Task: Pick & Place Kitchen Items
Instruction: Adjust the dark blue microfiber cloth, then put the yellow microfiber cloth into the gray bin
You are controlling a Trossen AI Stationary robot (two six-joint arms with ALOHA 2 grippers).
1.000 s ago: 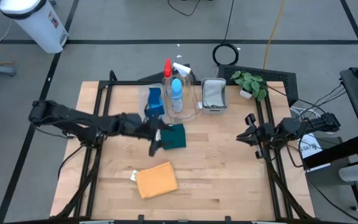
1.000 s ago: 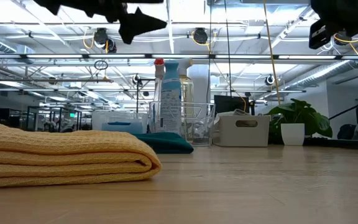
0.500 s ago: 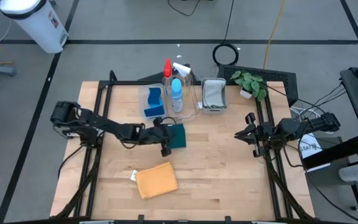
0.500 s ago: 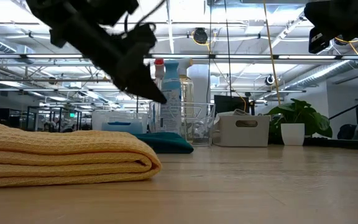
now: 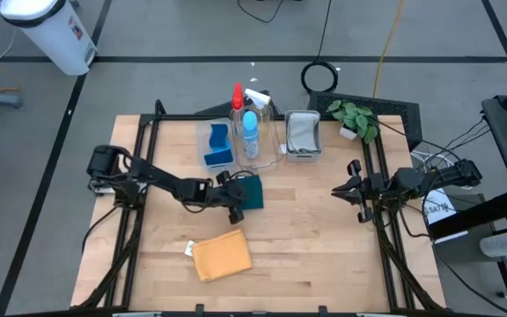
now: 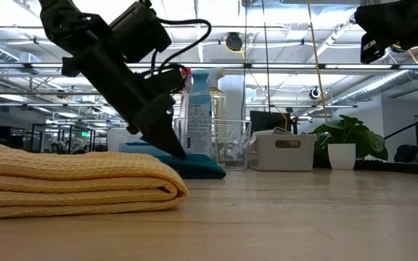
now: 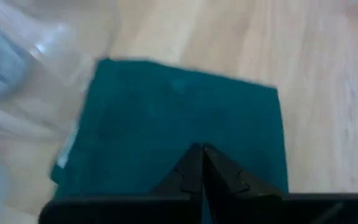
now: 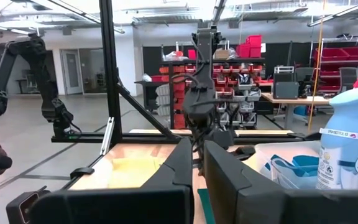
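The left gripper (image 5: 232, 204) had descended, its fingers together, tips over the dark-green cloth (image 5: 250, 193), which lay flat, long axis lengthwise ahead.

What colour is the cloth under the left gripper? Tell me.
Dark green cloth; the left wrist view shows it best.

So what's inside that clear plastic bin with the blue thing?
The clear plastic bin holds a folded blue cloth spread over much of it. Anything beneath the cloth is hidden.
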